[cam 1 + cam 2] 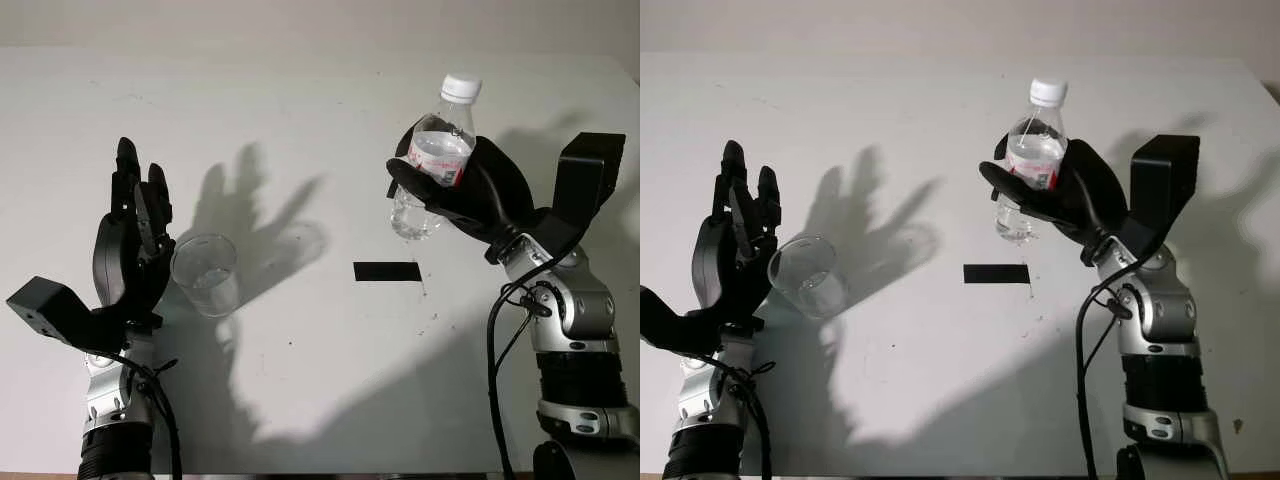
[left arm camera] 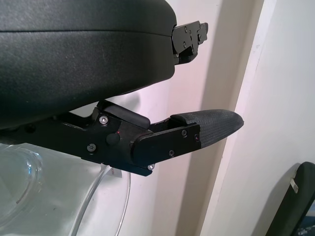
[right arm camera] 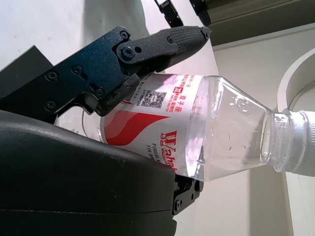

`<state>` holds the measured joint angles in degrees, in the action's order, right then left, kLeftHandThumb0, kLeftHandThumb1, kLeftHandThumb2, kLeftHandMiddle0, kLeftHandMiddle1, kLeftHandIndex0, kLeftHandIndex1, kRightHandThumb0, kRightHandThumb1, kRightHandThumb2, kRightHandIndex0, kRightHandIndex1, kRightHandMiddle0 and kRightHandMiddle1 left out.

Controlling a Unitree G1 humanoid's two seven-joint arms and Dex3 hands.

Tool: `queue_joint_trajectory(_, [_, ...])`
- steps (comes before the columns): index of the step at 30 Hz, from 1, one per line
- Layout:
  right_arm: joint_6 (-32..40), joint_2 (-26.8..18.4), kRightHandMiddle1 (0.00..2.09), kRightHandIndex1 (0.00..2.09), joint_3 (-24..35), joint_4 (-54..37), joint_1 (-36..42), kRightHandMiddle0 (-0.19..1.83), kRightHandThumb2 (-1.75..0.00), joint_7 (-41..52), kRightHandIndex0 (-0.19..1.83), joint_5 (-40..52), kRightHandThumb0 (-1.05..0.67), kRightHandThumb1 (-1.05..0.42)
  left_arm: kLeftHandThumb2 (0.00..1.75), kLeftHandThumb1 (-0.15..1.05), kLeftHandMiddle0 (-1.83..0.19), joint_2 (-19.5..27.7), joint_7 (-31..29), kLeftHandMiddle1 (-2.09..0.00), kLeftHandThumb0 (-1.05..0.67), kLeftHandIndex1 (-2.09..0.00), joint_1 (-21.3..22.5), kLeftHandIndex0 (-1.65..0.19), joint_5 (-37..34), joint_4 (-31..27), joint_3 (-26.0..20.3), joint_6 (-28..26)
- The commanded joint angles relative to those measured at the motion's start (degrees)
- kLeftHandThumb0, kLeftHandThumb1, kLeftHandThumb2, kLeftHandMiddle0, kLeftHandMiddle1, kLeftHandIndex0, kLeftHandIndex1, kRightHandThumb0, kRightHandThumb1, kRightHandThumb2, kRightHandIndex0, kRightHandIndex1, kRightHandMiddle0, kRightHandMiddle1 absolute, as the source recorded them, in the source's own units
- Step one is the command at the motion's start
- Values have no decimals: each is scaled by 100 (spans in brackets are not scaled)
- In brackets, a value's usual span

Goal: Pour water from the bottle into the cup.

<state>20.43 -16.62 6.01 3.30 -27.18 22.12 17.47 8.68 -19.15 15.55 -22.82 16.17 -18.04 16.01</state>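
A clear plastic cup (image 1: 207, 273) stands on the white table (image 1: 300, 120) at the left. My left hand (image 1: 140, 205) is open just to the left of the cup, palm toward it, without gripping it. In the left wrist view the cup's rim (image 2: 29, 196) lies under one black finger (image 2: 206, 128). My right hand (image 1: 410, 165) is shut on a clear water bottle (image 1: 435, 165) with a red and white label, held nearly upright at the right of the table. Its white cap (image 1: 461, 88) is on. The right wrist view has the bottle (image 3: 206, 132) clamped against the palm.
A black strip of tape (image 1: 387, 271) lies flat on the table between the cup and the bottle. Strong shadows of both hands fall across the table. The table's far edge meets a pale wall.
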Motion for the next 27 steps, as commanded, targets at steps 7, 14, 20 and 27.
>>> queue_joint_trajectory(7, [-1098, 290, 209, 209, -390, -223, 572, 75, -47, -228, 105, -673, -41, -105, 64, 105, 19, -5, -112, 0, -72, 0, -219, 19, -142, 15, -64, -22])
queue_joint_trajectory(14, [-1352, 561, 209, 209, -487, -127, 708, 72, -50, -272, 106, -702, -40, -105, 64, 105, 19, 12, -83, 0, -72, 0, -174, 19, -109, 60, -73, -9])
queue_joint_trajectory(20, [-1533, 562, 209, 209, -538, 9, 741, 76, -51, -205, 110, -765, -40, -105, 65, 105, 19, 16, -161, 0, -72, 0, -195, 19, -160, 57, -90, 4])
queue_joint_trajectory(27, [-1421, 523, 209, 209, -521, 17, 782, 77, -51, -310, 111, -864, -41, -105, 65, 105, 19, 18, -178, 0, -72, 0, -180, 19, -162, 71, -108, -17])
